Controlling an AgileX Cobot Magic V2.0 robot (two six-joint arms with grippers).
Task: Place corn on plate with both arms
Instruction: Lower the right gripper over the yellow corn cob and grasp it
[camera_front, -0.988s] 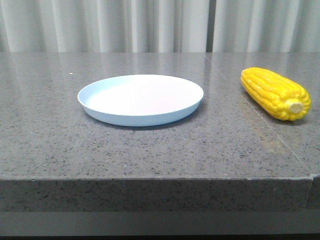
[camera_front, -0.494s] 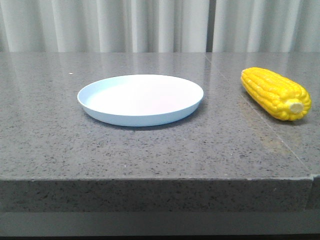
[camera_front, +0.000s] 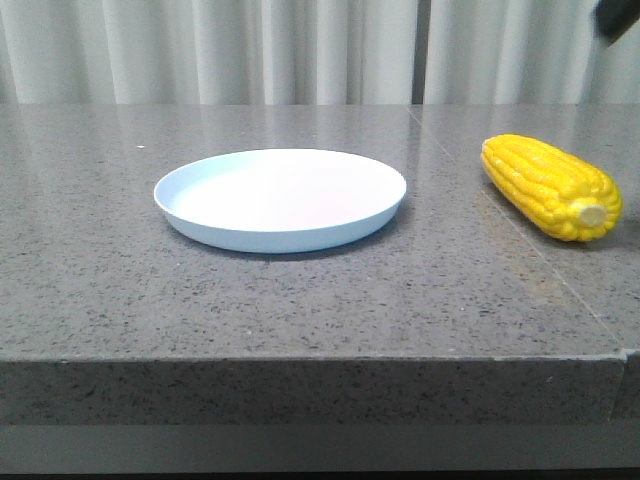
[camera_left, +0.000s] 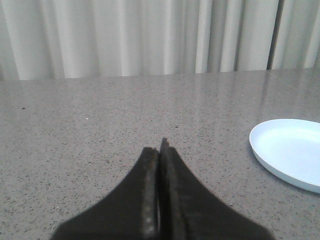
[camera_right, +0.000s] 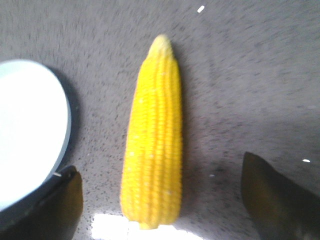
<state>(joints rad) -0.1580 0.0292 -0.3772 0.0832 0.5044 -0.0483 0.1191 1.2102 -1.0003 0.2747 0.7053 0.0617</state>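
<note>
right gripper (camera_right: 160, 200): wide open, holding nothing. In the right wrist view we see one dark finger (camera_right: 57, 207) at each bottom corner, and the corn (camera_right: 154, 135) lies lengthwise in the gap between them. No contact visible.
right arm (camera_front: 618, 18): what's new. A dark blurred shape now shows at the top right corner of the front view; half a second ago and a second ago that corner was only curtain. We read it as the right arm arriving above the corn. The right wrist view is motion-blurred, which fits.
left gripper (camera_left: 160, 165): closed, fingers pressed together, nothing between them. It hangs high over bare bench (camera_front: 300, 300), with the plate's rim off to one side in its view. Not touching anything we can see.
corn: same spot as in both earlier front views. It lies on the bench to the robot's right of the plate (camera_front: 280, 198), well apart from it, pale stub end toward the camera. Untouched.
plate: empty, near bench centre, no real shift across the three front views.
task meaning: we judge this as the start of the approach. No grasp yet, nothing lifted. The right side looks lined up straddling the cob; the left side is idle.
next: likely descend and close across the cob's width. The glossy round surface may roll or slip.
</note>
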